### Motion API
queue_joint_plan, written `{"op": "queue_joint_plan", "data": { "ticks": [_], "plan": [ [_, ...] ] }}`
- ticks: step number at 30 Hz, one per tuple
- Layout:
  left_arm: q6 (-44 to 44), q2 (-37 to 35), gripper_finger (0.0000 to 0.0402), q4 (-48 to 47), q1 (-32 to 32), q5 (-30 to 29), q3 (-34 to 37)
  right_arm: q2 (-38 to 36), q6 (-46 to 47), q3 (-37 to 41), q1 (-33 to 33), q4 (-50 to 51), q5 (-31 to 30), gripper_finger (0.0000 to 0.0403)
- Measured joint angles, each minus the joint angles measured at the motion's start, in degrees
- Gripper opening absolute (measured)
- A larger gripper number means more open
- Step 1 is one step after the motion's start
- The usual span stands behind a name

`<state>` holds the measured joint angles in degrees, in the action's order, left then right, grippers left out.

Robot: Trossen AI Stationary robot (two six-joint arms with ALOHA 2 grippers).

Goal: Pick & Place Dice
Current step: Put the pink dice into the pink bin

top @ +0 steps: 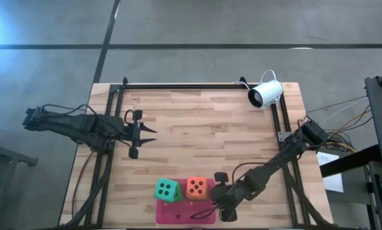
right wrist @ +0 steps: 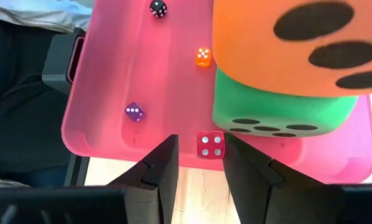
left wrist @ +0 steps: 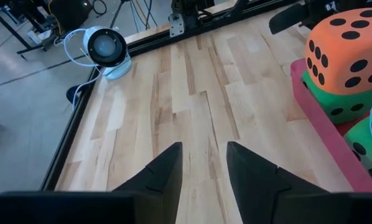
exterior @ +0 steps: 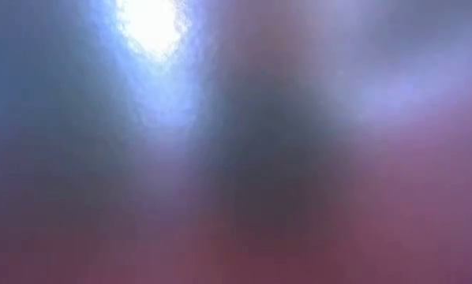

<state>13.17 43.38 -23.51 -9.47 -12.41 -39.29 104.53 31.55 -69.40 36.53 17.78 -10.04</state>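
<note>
**Stacked dice on the pink tray; right jaws narrow around a tiny red one**

The wooden table [top: 210,128] carried a pink tray [top: 178,216] at its near edge, between the two arms. All four big dice were on the tray in two stacks. The teal die [top: 167,189] sat on a green die [left wrist: 363,144]. Just beside it, the orange-red die [top: 197,187] sat on a second green die [right wrist: 279,106].

The big dice looked like foam: light, soft and slightly grippy, and unlikely to be damaged by a squeeze. Their rounded edges suggested they would give under pressure, so the best hold was probably flat across two opposite faces at mid-height, not on a corner. Lifting a top die would need care, since a nudge could tip its stack.

Four much smaller dice also lay on the tray: black [right wrist: 158,8], orange [right wrist: 203,56], purple [right wrist: 134,112] and red [right wrist: 210,145]. These seemed hard and slick, and likely to skid or pop out of a pinch.

The right gripper [right wrist: 199,142] was over the tray's right end. Its jaws were only narrowly apart and the small red die sat in the gap, close against one finger. Space showed on the die's other side, so it was not clamped. The left gripper [left wrist: 204,149] waited over bare wood well away from the tray, with its jaws slightly parted and nothing in them.
</note>
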Motion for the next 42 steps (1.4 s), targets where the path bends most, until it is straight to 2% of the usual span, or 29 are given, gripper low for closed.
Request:
{"op": "queue_joint_plan", "data": {
  "ticks": [14, 28, 42],
  "plan": [
    [0.00, 0.00, 0.0131, 0.02, 0.00, 0.00, 0.00, -0.02, 1.14, 1.37, -0.04, -0.57, -0.15, 0.0141],
    [0.00, 0.00, 0.0133, 0.04, 0.00, 0.00, 0.00, -0.28, 1.09, 0.66, -0.33, -0.56, -0.42, 0.0127],
    [0.00, 0.00, 0.0130, 0.02, 0.00, 0.00, 0.00, 0.31, 1.38, 2.53, -0.61, -2.21, -0.61, 0.0141]
  ]
}}
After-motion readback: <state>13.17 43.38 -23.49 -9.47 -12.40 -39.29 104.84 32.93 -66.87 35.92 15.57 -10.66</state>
